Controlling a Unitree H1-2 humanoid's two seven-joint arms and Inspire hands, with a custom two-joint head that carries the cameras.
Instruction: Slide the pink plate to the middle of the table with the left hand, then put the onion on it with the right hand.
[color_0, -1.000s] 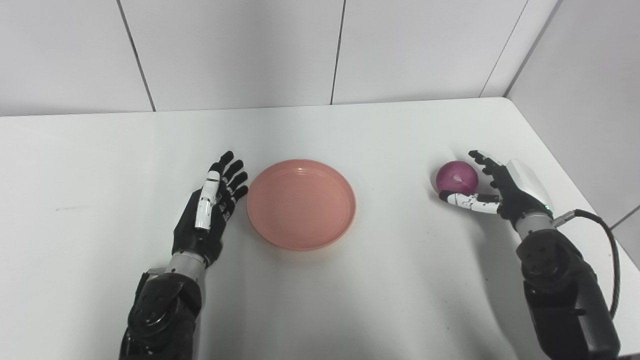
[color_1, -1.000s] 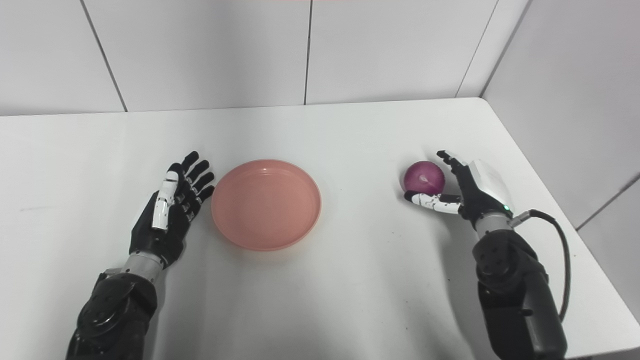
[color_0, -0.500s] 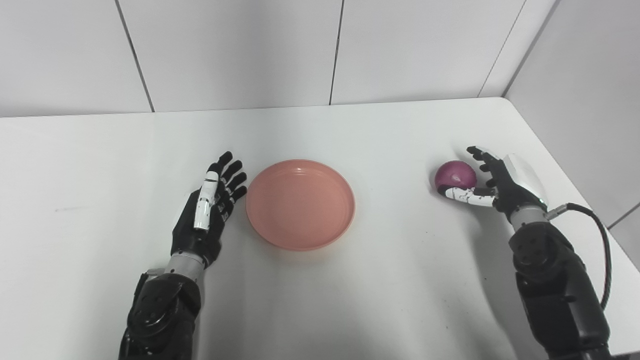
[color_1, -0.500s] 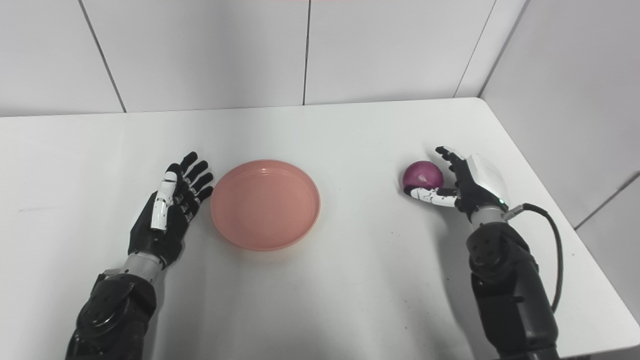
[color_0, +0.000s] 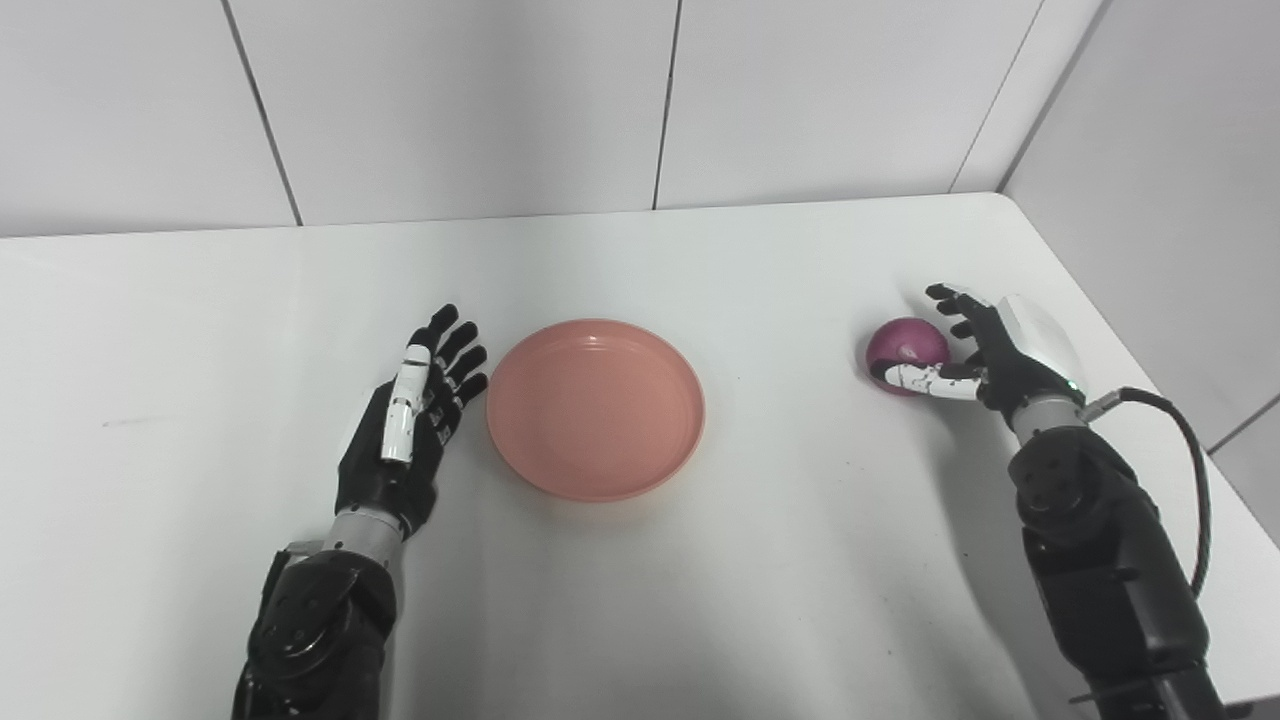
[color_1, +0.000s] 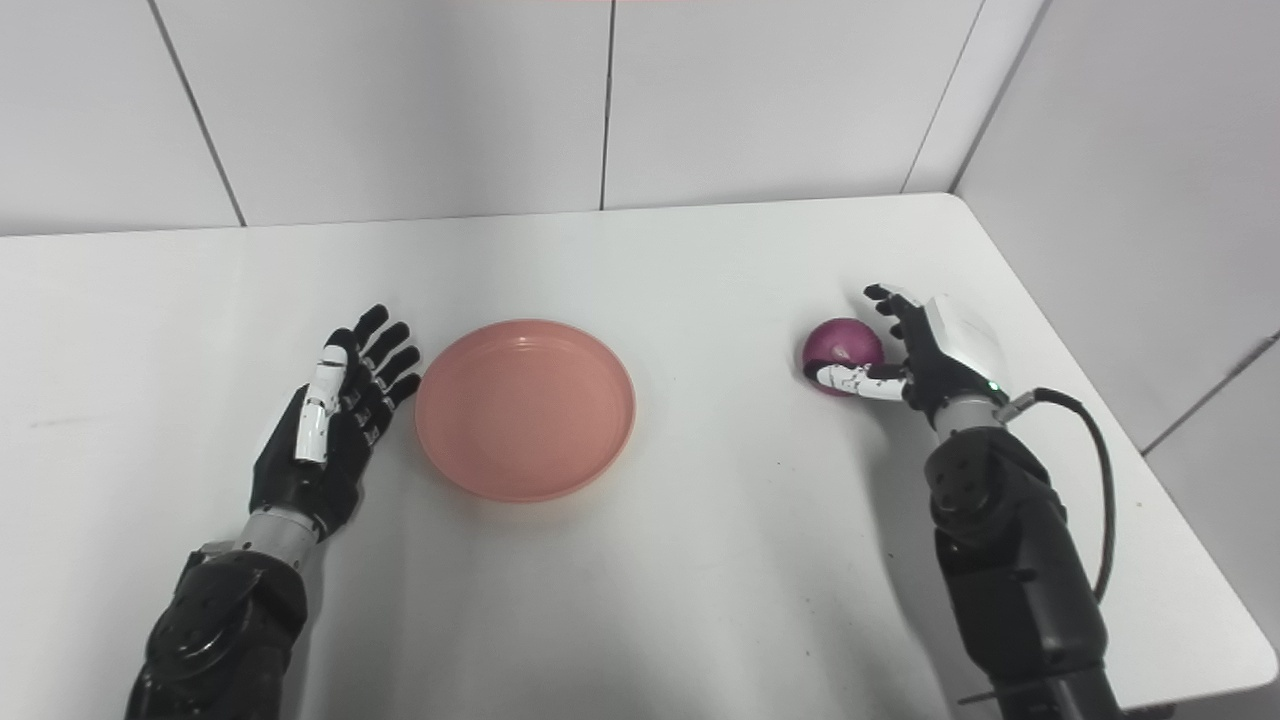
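- Left eye view: a pink plate (color_0: 596, 408) sits empty near the middle of a white table (color_0: 700, 600), rim up, in front of a pale panelled wall (color_0: 460, 100).
- The left hand (color_0: 405, 430) lies just left of the plate with its palm turned toward it, fingers (color_0: 455, 355) stretched out and spread, holding nothing; its fingertips come close to the plate's rim, with a thin strip of table showing between.
- Well to the right, near the table's right edge, a purple onion (color_0: 905, 340) rests on the table.
- The right hand (color_0: 985, 345) reaches to the onion from its right side: the white thumb (color_0: 915, 376) runs along the onion's near side and dark fingers stretch out beyond its far right side. The fingers are open and not clamped on the onion, and whether the thumb presses on it cannot be told from here.
- A black cable (color_0: 1190, 470) loops out from the right wrist.
- Right eye view: the same layout seen from slightly to the right. The plate (color_1: 525, 408) is clear of both hands, with the left hand (color_1: 325, 435) flat and spread beside it.
- The onion (color_1: 842, 342) sits on the table against the right hand (color_1: 925, 350), thumb in front and fingers behind, well apart from the plate.
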